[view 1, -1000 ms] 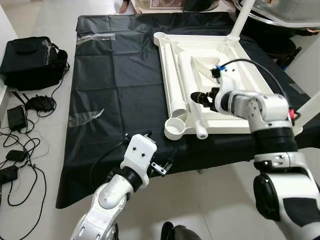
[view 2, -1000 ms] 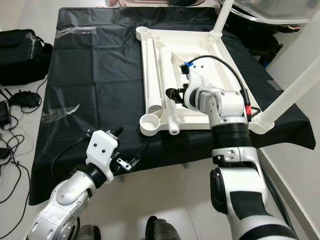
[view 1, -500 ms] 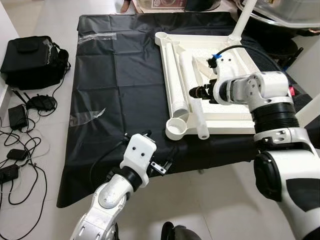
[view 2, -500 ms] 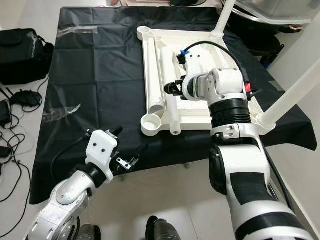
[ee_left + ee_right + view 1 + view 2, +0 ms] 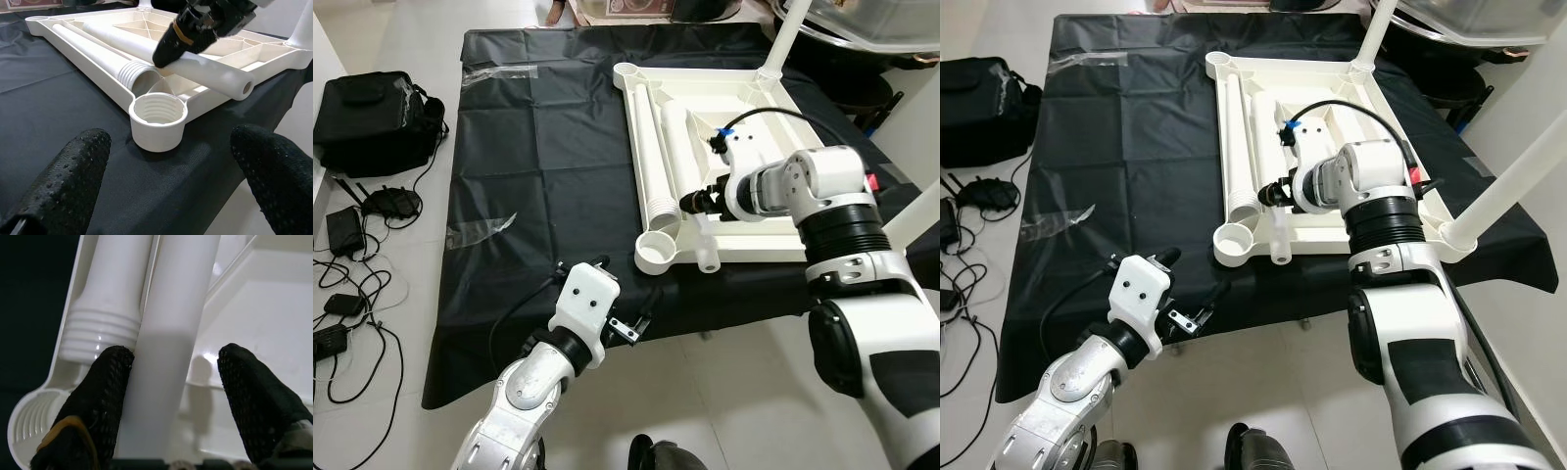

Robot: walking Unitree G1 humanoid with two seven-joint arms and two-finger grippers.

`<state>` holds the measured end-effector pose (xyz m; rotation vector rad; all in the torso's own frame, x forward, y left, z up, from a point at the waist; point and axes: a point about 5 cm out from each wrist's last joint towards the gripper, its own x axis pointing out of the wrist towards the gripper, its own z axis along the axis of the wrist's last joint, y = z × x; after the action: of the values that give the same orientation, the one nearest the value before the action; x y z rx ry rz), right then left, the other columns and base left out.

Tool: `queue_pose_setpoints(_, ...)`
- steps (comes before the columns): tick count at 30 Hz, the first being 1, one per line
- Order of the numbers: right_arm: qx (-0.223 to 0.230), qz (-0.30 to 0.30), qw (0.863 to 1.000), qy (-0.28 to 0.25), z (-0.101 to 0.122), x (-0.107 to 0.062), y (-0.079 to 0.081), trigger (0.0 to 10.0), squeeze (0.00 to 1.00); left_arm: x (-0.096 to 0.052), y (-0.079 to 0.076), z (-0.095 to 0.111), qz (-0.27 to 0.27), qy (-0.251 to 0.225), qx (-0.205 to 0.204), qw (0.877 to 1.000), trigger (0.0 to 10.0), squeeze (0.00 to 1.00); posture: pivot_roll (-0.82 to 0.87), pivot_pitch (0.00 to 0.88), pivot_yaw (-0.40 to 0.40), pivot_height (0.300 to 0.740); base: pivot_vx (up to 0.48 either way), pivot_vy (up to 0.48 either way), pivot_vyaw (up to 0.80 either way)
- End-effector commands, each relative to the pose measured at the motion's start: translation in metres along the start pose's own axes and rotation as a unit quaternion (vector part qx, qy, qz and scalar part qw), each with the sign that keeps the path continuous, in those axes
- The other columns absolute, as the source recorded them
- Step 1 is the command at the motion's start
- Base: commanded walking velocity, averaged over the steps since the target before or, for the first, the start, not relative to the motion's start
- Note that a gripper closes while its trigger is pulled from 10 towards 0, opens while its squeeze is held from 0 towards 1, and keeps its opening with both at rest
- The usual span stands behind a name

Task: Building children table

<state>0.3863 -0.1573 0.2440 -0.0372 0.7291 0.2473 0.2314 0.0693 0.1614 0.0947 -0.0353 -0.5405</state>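
The right gripper [image 5: 168, 396] straddles a white table leg [image 5: 171, 347], fingers spread, one finger touching its side. A threaded leg [image 5: 110, 308] lies just beyond that finger. The left gripper [image 5: 168, 181] hovers spread before the tabletop's corner socket [image 5: 157, 120].

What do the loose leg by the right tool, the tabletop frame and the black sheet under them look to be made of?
Loose leg: likely moulded plastic, smooth semi-gloss white, seamless tube with soft highlights. Tabletop frame: seemingly the same white plastic, given its moulded ribs and threaded corner socket. Black sheet: probably thin plastic film, shiny, with fold creases and wrinkles.
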Motion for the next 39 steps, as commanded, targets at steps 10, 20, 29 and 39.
queue_pose_setpoints(10, -0.004, 0.015, 0.998, 0.054, -0.02, 0.01, 0.004, 0.0, 0.0, -0.002, -0.006, -0.001, -0.002, -0.001, -0.006, 1.0, 10.0, 0.0, 0.07, 0.175, -0.15, 0.74, 0.0, 0.0, 0.0)
queue_pose_setpoints(20, 0.002, 0.012, 0.999, 0.047, -0.018, 0.01, 0.001, 0.0, 0.0, -0.002, -0.006, -0.001, -0.001, 0.0, -0.007, 1.0, 10.0, 0.0, 0.06, 0.18, -0.148, 0.74, 0.0, 0.0, 0.0)
queue_pose_setpoints(29, 0.037, 0.014, 0.999, -0.022, -0.002, 0.003, -0.003, 0.0, 0.0, -0.001, -0.004, 0.0, 0.0, -0.002, -0.005, 1.0, 10.0, 0.0, 0.07, 0.179, -0.143, 0.74, 0.0, 0.0, 0.0)
queue_pose_setpoints(39, 0.087, 0.035, 0.925, -0.369, 0.056, -0.051, -0.019, 0.0, 0.0, 0.009, 0.015, 0.008, 0.023, -0.015, -0.008, 1.0, 10.0, 0.0, 0.07, 0.154, -0.114, 0.74, 0.0, 0.0, 0.0)
